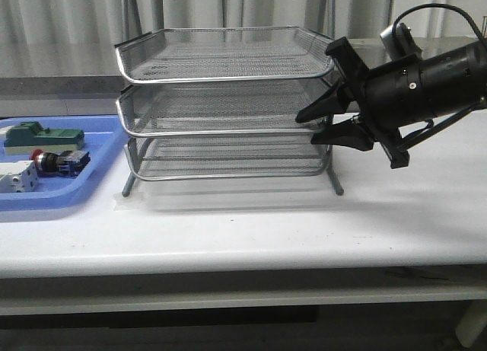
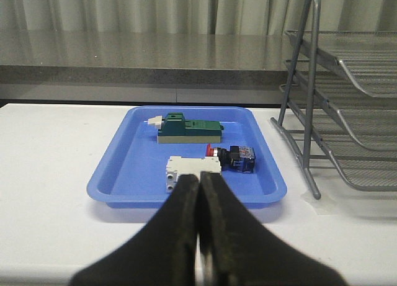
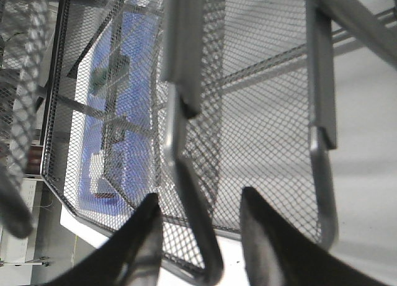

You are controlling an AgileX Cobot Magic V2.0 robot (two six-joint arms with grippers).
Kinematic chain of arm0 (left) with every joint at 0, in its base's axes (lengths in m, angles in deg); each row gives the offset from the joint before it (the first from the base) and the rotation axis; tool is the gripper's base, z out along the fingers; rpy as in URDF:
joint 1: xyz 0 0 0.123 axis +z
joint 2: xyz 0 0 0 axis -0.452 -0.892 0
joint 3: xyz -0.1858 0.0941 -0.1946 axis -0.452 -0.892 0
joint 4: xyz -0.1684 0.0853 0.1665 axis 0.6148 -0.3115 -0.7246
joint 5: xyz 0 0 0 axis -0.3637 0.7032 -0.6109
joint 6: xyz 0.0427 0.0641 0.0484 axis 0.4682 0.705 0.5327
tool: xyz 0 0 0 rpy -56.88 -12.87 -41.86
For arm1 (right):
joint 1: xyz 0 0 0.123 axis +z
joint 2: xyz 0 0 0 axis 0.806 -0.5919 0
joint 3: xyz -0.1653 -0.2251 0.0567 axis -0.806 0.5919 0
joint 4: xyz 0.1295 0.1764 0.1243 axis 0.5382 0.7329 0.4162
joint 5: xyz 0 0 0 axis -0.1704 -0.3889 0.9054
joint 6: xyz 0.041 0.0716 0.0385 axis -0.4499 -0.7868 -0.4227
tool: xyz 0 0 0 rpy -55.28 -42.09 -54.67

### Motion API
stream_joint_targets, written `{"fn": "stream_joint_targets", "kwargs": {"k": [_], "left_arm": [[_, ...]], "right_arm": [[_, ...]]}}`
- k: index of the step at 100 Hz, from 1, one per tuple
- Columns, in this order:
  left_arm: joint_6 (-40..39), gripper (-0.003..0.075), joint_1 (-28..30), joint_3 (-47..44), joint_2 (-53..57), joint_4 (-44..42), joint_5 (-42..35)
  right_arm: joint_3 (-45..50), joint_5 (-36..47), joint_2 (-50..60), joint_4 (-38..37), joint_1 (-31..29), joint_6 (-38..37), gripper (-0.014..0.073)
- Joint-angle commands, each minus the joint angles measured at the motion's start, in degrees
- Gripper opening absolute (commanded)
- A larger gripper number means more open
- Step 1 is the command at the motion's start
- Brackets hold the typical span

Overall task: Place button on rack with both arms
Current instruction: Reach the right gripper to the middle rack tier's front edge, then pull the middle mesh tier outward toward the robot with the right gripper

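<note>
The button [image 1: 57, 162], with its red cap and dark blue rear block, lies in the blue tray at the left; it also shows in the left wrist view [image 2: 232, 157]. The silver three-tier mesh rack [image 1: 228, 100] stands mid-table and shows at the edge of the left wrist view [image 2: 347, 81]. My left gripper [image 2: 200, 177] is shut and empty, short of the tray and pointing at it; it is out of the front view. My right gripper [image 1: 310, 129] is open at the rack's right side, level with the middle tier. Its jaws [image 3: 200, 202] straddle a wire of the rack [image 3: 260, 112] and are closing on it.
The blue tray [image 1: 106, 149] sits left of the rack and also shows in the left wrist view [image 2: 124, 193]. It also holds a green block [image 1: 42, 138] [image 2: 189, 129] and a white block [image 1: 15, 177] [image 2: 192, 168]. White table in front of the rack, grey counter behind.
</note>
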Motion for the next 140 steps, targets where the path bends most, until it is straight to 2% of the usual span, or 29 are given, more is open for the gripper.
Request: {"fn": "stream_joint_targets", "kwargs": {"k": [1, 16, 26, 61, 83, 140], "left_arm": [[0.1, -0.0020, -0.5, -2.7, 2.0, 0.4, -4.6], [0.1, -0.0020, -0.5, -2.7, 2.0, 0.4, -4.6], [0.1, -0.0020, -0.5, -2.7, 2.0, 0.4, -4.6], [0.1, -0.0020, -0.5, -2.7, 2.0, 0.4, -4.6], [0.1, -0.0020, -0.5, -2.7, 2.0, 0.4, -4.6], [0.1, -0.0020, -0.5, -2.7, 2.0, 0.4, -4.6]], "right_arm": [[-1.7, -4.2, 2.8, 8.1, 0.1, 0.7, 0.0171], [-1.7, -4.2, 2.8, 8.1, 0.1, 0.7, 0.0016], [-1.7, -4.1, 2.8, 8.1, 0.1, 0.7, -0.0030], [-1.5, -4.1, 2.8, 7.7, 0.1, 0.7, -0.0034], [-0.8, -7.1, 2.8, 6.6, 0.1, 0.7, -0.0034], [16.3, -7.7, 13.5, 6.4, 0.1, 2.9, -0.0034]]}}
